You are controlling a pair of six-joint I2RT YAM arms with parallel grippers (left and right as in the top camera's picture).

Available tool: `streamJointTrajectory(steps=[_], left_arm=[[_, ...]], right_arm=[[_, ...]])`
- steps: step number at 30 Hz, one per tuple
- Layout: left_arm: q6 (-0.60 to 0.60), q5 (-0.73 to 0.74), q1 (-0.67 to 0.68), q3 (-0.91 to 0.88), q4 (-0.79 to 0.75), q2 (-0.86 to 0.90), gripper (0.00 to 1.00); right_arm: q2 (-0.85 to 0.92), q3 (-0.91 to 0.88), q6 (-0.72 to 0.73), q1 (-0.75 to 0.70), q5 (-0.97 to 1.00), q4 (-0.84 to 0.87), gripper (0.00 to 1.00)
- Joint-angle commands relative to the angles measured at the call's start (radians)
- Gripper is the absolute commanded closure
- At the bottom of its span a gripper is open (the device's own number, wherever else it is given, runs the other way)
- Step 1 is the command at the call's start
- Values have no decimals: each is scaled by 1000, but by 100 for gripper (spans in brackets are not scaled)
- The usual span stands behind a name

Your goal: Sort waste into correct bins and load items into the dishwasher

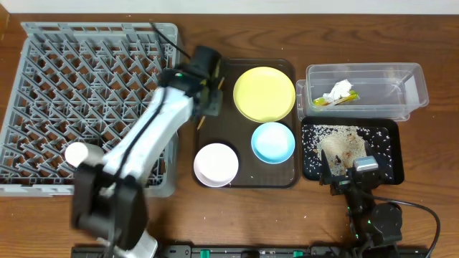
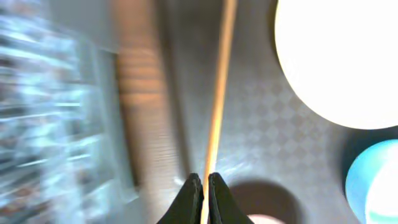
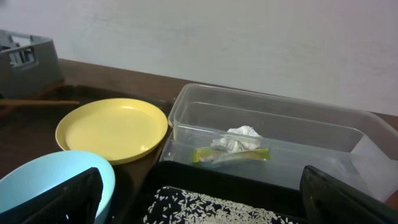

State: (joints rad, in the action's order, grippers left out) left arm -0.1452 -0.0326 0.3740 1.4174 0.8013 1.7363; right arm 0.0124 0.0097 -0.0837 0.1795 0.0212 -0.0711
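Observation:
My left gripper (image 1: 206, 113) (image 2: 204, 186) is shut on a thin wooden chopstick (image 1: 201, 124) (image 2: 219, 93) over the left edge of the brown tray. On that tray sit the yellow plate (image 1: 264, 94) (image 2: 348, 56) (image 3: 112, 129), the light blue bowl (image 1: 273, 142) (image 2: 379, 186) (image 3: 56, 180) and the white bowl (image 1: 216, 164). A white cup (image 1: 75, 153) stands in the grey dish rack (image 1: 93, 100). The clear tub (image 1: 366, 89) (image 3: 273, 124) holds the crumpled paper (image 3: 239, 138) and the wrapper (image 3: 233, 154). Rice (image 1: 344, 147) (image 3: 211, 208) lies in the black tray (image 1: 384, 154). My right gripper (image 1: 348, 173) (image 3: 205, 205) is open and empty at that tray's near edge.
The brown serving tray (image 1: 244, 179) lies between the rack and the two bins. The rack is blurred at the left of the left wrist view (image 2: 37, 112). Bare wooden table (image 1: 272, 215) runs along the front edge. A pale wall stands behind the clear tub in the right wrist view.

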Motion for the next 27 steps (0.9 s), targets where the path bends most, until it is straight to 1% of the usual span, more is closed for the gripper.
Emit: streamJointTrajectory(steps=[1,3,6,8,10,11,12,13,14,15,16,18,19,20,21,25,27], left_arm=[[68,-225,-14,19,62,-82,92],[81,-290,-31,18,100,-85,92],[61,-291,-72,-13,108,-80,92],[55,-222,-97,-24,92,-76,92],[59,-104,-111,-24,70,-74,91],[59,-18,-110,-24,47,-74,83],[58,82,-108,-25,19,-74,72],[58,182,-102,-27,-13,-71,67],[53,243,-92,-32,-42,-68,64],[2,258,-80,-38,-77,-60,64],[-99,217,-70,-43,-104,-50,64],[-260,137,-55,-46,-135,-22,64],[-316,124,-50,-47,-158,-2,64],[-344,126,-48,-47,-179,16,65],[-409,125,-42,-47,-202,49,65],[-652,126,-37,-47,-231,151,65],[-740,132,-34,-47,-249,203,65]], right_arm=[[-6,-5,12,-10,-3,0,1],[-6,-5,12,-10,-3,0,1],[-6,-5,12,-10,-3,0,1],[-6,-5,12,-10,-3,0,1],[-6,-5,12,-10,-3,0,1],[-6,-5,12,-10,-3,0,1],[-6,-5,12,-10,-3,0,1],[-6,-5,12,-10,-3,0,1],[-6,-5,12,-10,-3,0,1],[-6,-5,12,-10,-3,0,1],[-6,-5,12,-10,-3,0,1],[-6,-5,12,-10,-3,0,1],[-6,-5,12,-10,-3,0,1],[-6,-5,12,-10,-3,0,1],[-6,-5,12,-10,-3,0,1],[-6,-5,12,-10,-3,0,1],[-6,-5,12,-10,-3,0,1]])
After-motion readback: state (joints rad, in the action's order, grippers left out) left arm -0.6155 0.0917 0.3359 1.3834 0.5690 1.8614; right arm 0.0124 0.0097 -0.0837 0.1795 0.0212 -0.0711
